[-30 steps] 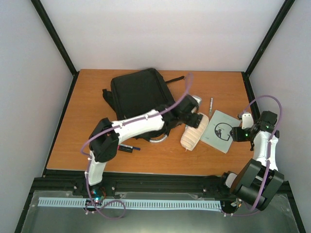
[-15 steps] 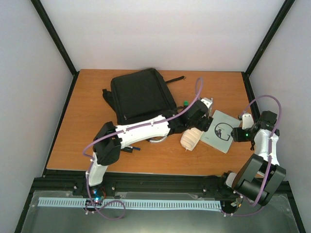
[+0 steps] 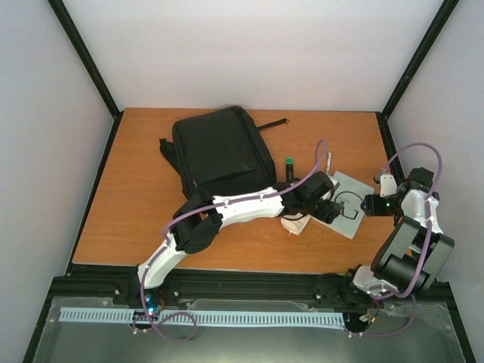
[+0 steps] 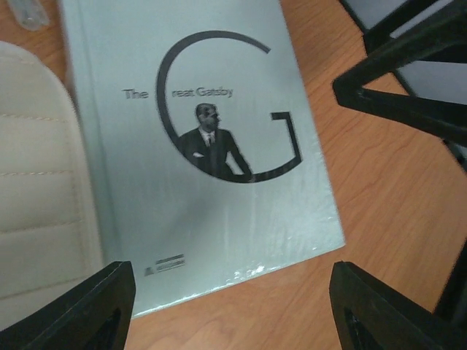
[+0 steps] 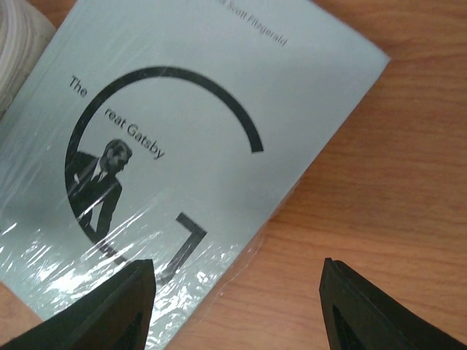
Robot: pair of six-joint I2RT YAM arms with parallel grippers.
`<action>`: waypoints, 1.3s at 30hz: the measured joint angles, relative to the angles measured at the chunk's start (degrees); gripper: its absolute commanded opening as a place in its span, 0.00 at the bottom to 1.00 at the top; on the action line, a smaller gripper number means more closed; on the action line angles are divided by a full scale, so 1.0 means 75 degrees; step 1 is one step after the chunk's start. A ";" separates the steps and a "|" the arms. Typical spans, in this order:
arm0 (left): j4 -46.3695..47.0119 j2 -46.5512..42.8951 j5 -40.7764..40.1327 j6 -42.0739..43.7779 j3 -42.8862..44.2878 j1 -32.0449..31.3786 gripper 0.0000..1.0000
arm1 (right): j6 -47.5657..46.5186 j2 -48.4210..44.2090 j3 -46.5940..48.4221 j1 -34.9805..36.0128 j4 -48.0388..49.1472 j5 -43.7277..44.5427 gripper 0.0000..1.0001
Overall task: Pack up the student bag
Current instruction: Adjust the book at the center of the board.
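From above, the student bag (image 3: 221, 151) lies flat at the far side of the tabletop (image 3: 121, 212), a bit left of the middle. Bare wood shows to its left and along the near edge. A marker (image 3: 289, 168) and a pen (image 3: 329, 160) lie to the right of the bag. The left arm reaches far across to the right, and the left claw (image 3: 330, 211) hangs over the left side of a pale book (image 3: 352, 198). A cream pouch (image 3: 293, 221) sits right against that side. The right claw (image 3: 368, 205) points at the book from the right, close to the tabletop's right edge. Both claws are well away from the bag. In the left wrist view, the left claw (image 4: 232, 292) is spread wide and grips nothing. The book's near edge and bare wood lie between its fingers (image 4: 87, 306). In the right wrist view, the right claw (image 5: 233, 292) is spread wide too and holds nothing. One of its fingers is over the book (image 5: 204, 124) and the other is over wood.
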 measured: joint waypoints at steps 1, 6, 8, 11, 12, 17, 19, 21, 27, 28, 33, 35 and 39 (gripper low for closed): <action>0.0006 0.0058 0.0125 -0.0119 0.0093 0.0000 0.78 | 0.0009 0.0105 0.0108 0.0000 -0.0003 -0.0012 0.63; 0.0012 0.0309 0.0437 -0.0586 0.0455 0.0000 0.82 | 0.0023 0.0522 0.0711 -0.0006 -0.0012 -0.0187 0.63; 0.0006 0.0408 0.0463 -0.0697 0.0533 0.0000 0.83 | 0.0047 0.0755 0.1072 -0.0006 -0.0012 -0.0274 0.62; -0.0052 0.0495 0.0469 -0.0839 0.0577 0.0000 0.83 | 0.0166 0.1241 0.1760 0.0000 -0.0009 -0.0423 0.62; -0.0090 0.0510 0.0469 -0.0871 0.0577 0.0000 0.82 | 0.0216 0.1437 0.2017 0.0015 -0.0006 -0.0463 0.62; 0.0061 0.0440 0.0545 -0.1081 0.0271 0.0003 0.82 | 0.0490 0.2314 0.2943 0.0332 0.0140 -0.0545 0.65; 0.0166 0.0323 0.0615 -0.1172 -0.0090 -0.0017 0.82 | 0.0595 0.2585 0.3112 0.0595 0.0216 -0.0507 0.67; 0.0184 0.0198 0.0647 -0.1247 -0.0452 -0.0055 0.82 | 0.0659 0.2838 0.3270 0.0845 0.0254 -0.0449 0.68; 0.0274 -0.0137 0.0787 -0.1413 -0.0903 -0.0189 0.80 | 0.0828 0.3777 0.4115 0.1600 0.0274 -0.0172 0.71; 0.0289 -0.0175 0.0801 -0.1425 -0.0935 -0.0201 0.80 | 0.0848 0.3899 0.4208 0.1728 0.0294 -0.0105 0.71; 0.0425 -0.0522 0.0842 -0.1498 -0.1367 -0.0230 0.80 | 0.0927 0.4293 0.4415 0.2361 0.0306 0.0119 0.71; 0.0449 -0.0586 0.0839 -0.1536 -0.1480 -0.0230 0.80 | 0.0938 0.4436 0.4468 0.2521 0.0312 0.0181 0.71; 0.0574 -0.0656 0.0839 -0.1606 -0.1705 -0.0230 0.80 | 0.0930 0.4704 0.4482 0.2652 0.0312 0.0271 0.71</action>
